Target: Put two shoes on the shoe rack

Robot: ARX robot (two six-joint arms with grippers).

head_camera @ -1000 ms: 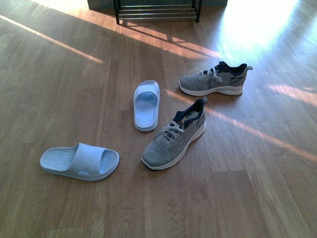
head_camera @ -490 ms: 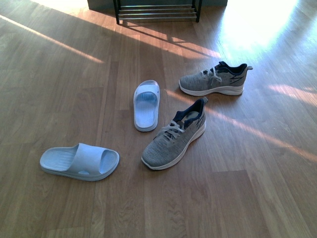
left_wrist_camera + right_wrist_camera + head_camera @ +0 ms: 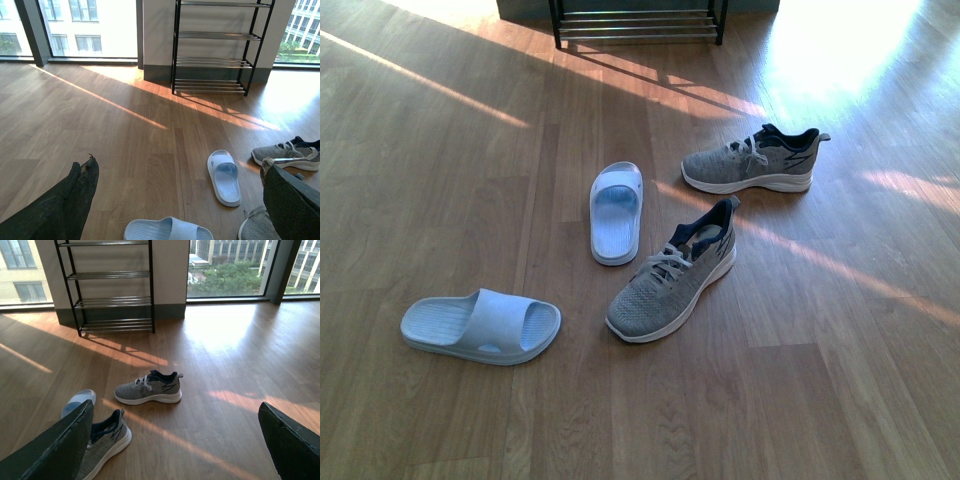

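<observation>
Shoe rack [image 3: 638, 22] — far end of the floor [image 3: 440, 180], visible tiers bare. Near sneaker [image 3: 670, 275], far sneaker [image 3: 750, 162], far slide [image 3: 616, 212], near slide [image 3: 480, 326] — all on the floor, none placed. Left tool [image 3: 178, 165], right tool [image 3: 176, 409]: I see both spread wide, empty. Both placements remain.

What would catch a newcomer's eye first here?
Four shoes lie scattered on the sunlit wood floor: the near sneaker at centre, the far sneaker behind it to the right, the far slide left of them, and the near slide nearest, on the left. The rack stands by the far wall with no shoes on it.
</observation>
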